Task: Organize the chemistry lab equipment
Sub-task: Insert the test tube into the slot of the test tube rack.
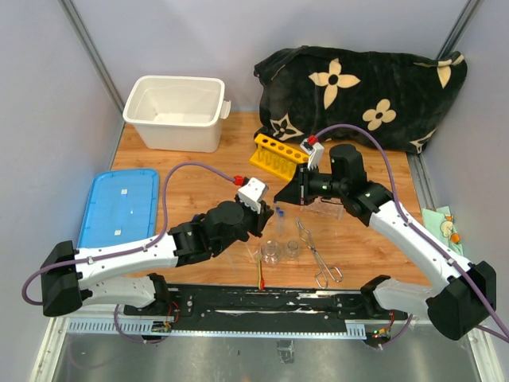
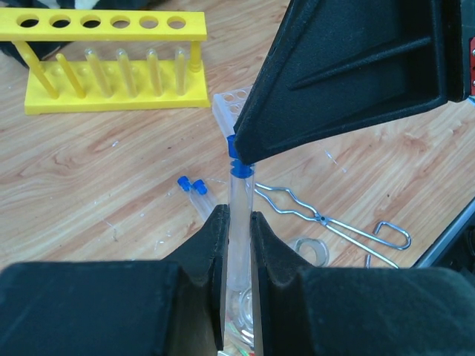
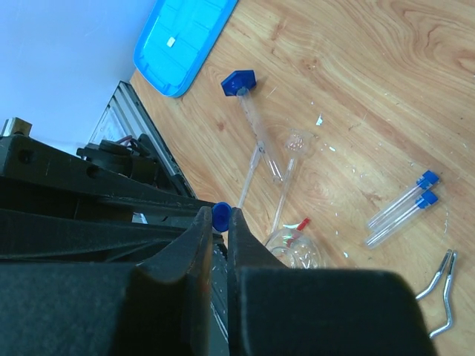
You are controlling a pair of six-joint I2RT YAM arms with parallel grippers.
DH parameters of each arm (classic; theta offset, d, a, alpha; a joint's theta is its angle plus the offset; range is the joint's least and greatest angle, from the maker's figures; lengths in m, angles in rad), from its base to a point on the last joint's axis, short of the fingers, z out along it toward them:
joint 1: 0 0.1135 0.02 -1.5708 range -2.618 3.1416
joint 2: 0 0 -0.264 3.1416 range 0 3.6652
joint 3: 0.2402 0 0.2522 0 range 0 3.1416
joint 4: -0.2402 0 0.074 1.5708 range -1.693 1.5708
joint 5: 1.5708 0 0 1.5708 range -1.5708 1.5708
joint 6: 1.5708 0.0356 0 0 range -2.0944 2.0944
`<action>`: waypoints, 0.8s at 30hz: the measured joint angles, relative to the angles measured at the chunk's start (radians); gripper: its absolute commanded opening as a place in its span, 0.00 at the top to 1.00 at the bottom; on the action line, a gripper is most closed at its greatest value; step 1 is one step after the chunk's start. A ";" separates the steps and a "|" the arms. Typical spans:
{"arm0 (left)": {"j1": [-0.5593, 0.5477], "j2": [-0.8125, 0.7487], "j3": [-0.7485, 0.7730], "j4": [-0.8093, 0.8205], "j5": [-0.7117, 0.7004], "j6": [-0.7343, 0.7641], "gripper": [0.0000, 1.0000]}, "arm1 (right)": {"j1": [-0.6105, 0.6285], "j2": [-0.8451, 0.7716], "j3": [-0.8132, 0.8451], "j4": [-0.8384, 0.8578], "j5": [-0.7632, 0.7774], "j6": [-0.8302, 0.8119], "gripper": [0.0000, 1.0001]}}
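Note:
My left gripper is shut on a clear blue-capped tube, holding it upright above the table. My right gripper is shut on that tube's blue cap from the right. In the top view the left gripper and the right gripper meet mid-table. The yellow tube rack stands behind them and the clear plastic rack to the right. Two more capped tubes lie on the wood. Two small beakers, metal tongs and a red-tipped stick lie near the front.
A white tub stands at the back left, with its blue lid flat on the left side. The black flowered cloth is bunched at the back right. A blue-capped tube and thin rods lie loose.

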 measured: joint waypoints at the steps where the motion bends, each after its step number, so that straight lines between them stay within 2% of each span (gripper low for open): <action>1: 0.000 0.000 0.000 0.000 -0.001 0.000 0.88 | 0.000 0.000 0.000 0.001 0.000 0.000 0.99; 4: 0.000 0.000 0.000 -0.001 -0.002 0.000 0.73 | 0.000 0.000 0.000 0.000 0.000 0.002 0.99; 6: 0.000 0.000 0.000 -0.002 -0.003 0.002 0.54 | 0.000 0.000 0.000 -0.001 0.002 0.002 0.99; 7: 0.000 0.000 0.000 -0.002 -0.005 0.002 0.50 | 0.002 0.000 0.000 -0.005 0.011 -0.001 0.99; 12: 0.000 0.013 0.006 -0.018 -0.011 -0.004 0.45 | 0.007 0.000 0.000 -0.055 0.095 -0.030 0.99; 15: 0.000 0.044 0.021 -0.034 -0.011 -0.010 0.30 | 0.007 0.005 0.011 -0.113 0.183 -0.067 0.99; 16: 0.000 0.051 0.023 -0.038 -0.010 -0.011 0.29 | 0.007 0.008 0.021 -0.133 0.216 -0.079 1.00; 24: 0.000 0.165 0.071 -0.093 -0.024 -0.051 0.27 | -0.012 0.021 0.087 -0.222 0.627 -0.209 0.99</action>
